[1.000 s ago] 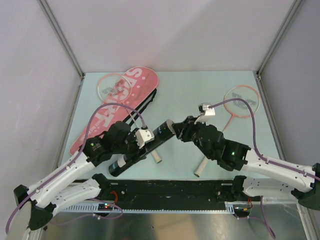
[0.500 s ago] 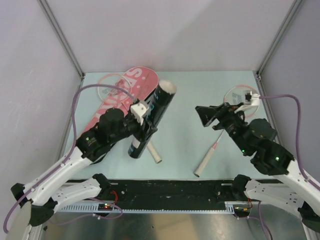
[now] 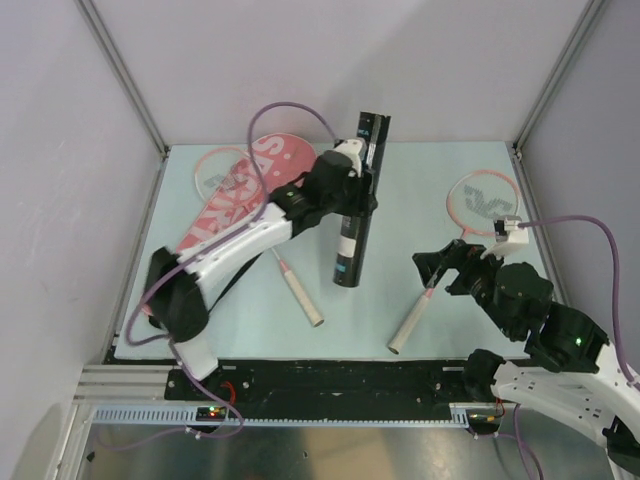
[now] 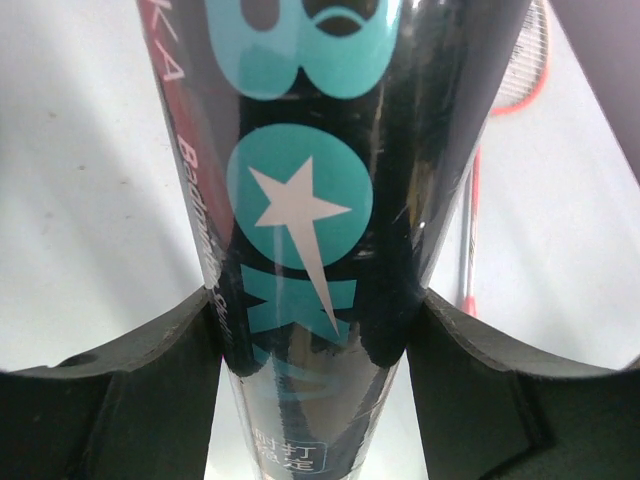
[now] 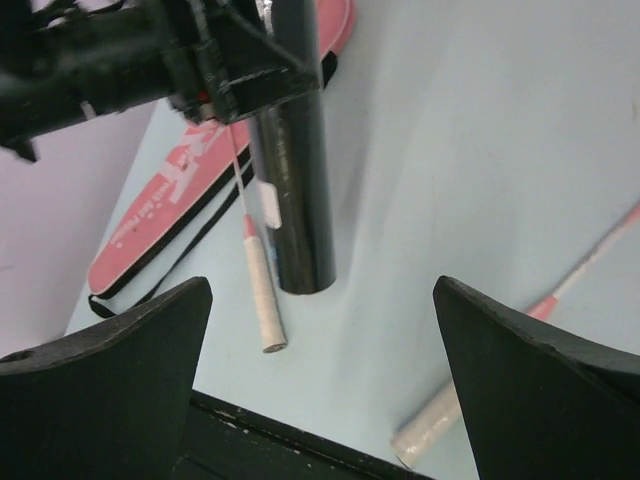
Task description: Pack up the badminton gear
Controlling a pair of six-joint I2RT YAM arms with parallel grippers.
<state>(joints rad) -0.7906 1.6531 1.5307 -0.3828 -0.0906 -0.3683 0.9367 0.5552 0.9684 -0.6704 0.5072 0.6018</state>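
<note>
Pale blue table [image 3: 420,185] enclosed by plain lilac walls [image 3: 350,60]

**Top external view:** fixed high, above and behind the arm bases, facing forward and down. This is the far view, and the whole table [image 3: 420,190] fits in frame.

**Left wrist view:** set just behind its own jaws, facing along them. It is very near. The black tube [image 4: 300,200] between the jaws fills the middle, with table at both sides.

**Right wrist view:** looks out between its own jaws, down and across the table, from farther back.

**Shared coverage:** all three views show the black tube. The top external and right wrist views also share the pink case [image 5: 190,180] and the right racket [image 5: 440,425].
</note>
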